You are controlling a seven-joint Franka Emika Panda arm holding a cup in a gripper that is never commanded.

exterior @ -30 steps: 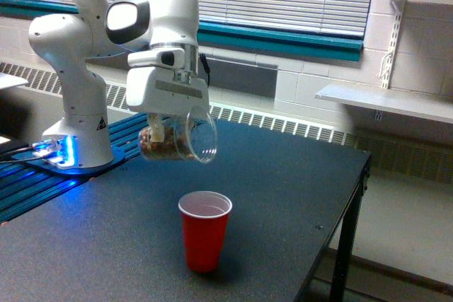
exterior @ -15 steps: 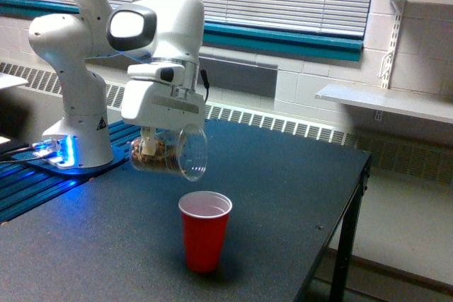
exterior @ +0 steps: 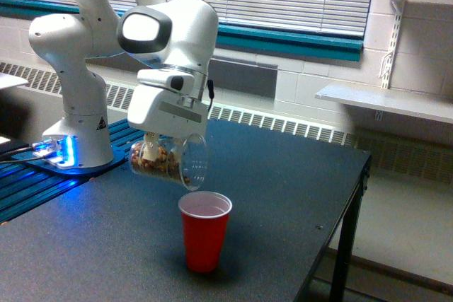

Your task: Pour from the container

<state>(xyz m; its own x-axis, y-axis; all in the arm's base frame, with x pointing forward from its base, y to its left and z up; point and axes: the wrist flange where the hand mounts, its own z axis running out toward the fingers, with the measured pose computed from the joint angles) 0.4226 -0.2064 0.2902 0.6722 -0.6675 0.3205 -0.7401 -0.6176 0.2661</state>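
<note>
Arm bent over the table (exterior: 283, 175), wrist rolled sideways, gripper (exterior: 157, 148) clamped on the container (exterior: 170, 163). Container is tipped past horizontal, mouth angled down toward the exterior view's right, just above the red cup (exterior: 204, 230). Brown nuts sit at its base end. Nothing between rim and cup.

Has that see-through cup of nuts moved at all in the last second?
Yes. The clear cup has tipped further, its rim now just above the red cup, which stayed put.
</note>
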